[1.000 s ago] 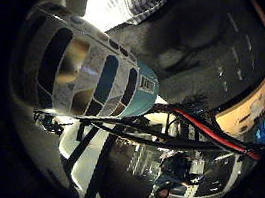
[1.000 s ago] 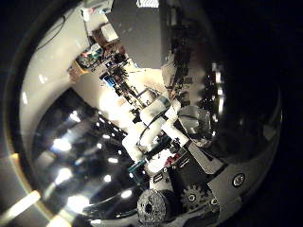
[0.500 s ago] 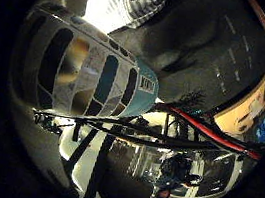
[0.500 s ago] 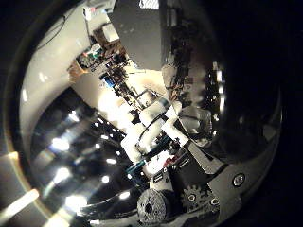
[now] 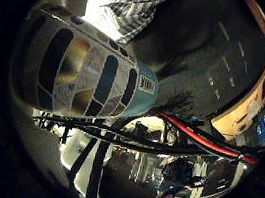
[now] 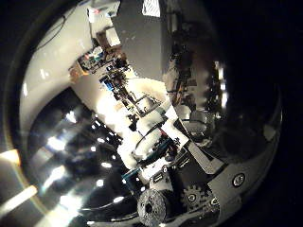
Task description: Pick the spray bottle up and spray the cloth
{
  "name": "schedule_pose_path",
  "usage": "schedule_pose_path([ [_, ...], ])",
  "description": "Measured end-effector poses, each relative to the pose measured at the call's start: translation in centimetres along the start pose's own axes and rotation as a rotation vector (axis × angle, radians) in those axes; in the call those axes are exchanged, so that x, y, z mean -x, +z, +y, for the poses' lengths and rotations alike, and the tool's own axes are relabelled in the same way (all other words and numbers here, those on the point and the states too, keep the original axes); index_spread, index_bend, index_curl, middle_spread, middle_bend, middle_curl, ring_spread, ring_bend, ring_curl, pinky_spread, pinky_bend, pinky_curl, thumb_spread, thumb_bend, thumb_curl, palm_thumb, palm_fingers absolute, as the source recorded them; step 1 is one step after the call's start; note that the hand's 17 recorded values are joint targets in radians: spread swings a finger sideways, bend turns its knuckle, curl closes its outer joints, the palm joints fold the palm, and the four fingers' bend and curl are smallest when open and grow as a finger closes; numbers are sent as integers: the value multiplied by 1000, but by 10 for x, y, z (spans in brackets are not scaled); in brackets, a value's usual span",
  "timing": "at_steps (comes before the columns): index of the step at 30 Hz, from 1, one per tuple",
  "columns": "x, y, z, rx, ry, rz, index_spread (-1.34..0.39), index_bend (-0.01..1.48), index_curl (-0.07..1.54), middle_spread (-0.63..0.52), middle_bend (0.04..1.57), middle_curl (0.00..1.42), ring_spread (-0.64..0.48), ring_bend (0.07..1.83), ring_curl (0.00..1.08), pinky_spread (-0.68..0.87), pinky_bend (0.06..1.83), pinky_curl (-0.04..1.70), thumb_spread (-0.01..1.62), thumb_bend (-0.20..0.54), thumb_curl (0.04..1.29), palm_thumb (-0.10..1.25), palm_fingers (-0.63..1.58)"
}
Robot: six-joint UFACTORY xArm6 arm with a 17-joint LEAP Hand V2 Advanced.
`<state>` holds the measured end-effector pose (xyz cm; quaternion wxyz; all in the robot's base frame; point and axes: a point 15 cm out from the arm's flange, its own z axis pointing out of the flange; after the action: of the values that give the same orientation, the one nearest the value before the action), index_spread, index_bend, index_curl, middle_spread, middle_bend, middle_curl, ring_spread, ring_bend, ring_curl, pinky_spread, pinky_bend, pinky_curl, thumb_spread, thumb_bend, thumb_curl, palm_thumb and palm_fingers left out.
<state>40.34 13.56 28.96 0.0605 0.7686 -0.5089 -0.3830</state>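
Observation:
The spray bottle [image 5: 87,67], with a teal and white label, fills much of the little finger side palm view and lies close against my palm. The striped grey and white cloth [image 5: 128,2] lies on the dark table [image 5: 206,50] beyond the bottle. In the thumb side palm view white robot arm links are seen beside a glossy dark surface [image 6: 66,161]. The bottle's nozzle is hidden.
A wooden edge [image 5: 248,107] runs along the far side of the dark table. The thumb side palm view looks out at a room with cluttered shelves and benches [image 6: 109,61].
The cloth and the room have shifted a little in the views while the bottle stays in the same place against the palm. The white robot arm links have moved slightly in the thumb side view.

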Motion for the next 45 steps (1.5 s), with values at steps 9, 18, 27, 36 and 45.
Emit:
schedule_pose_path([
  [9,61,-22,6,-117,-149,-74,-223,1164,729,-114,1363,637,-169,1481,603,-221,1029,1294,943,-16,780,987,1180],
  [18,150,-64,8,-312,-347,-276,-225,1157,733,-114,1372,637,-167,1482,603,-227,1026,1311,925,-16,791,986,1180],
  [27,220,-95,-10,-491,-582,-434,-228,1164,739,-108,1375,637,-167,1483,603,-232,1024,1321,891,-18,804,979,1178],
  [36,289,-84,-40,-553,-721,-554,-229,1163,742,-106,1370,638,-167,1483,602,-236,1022,1325,863,-17,818,972,1179],
  [45,327,-46,-60,-523,-807,-585,-224,1165,744,-97,1369,642,-168,1483,604,-238,1017,1324,865,-17,821,959,1175],
])
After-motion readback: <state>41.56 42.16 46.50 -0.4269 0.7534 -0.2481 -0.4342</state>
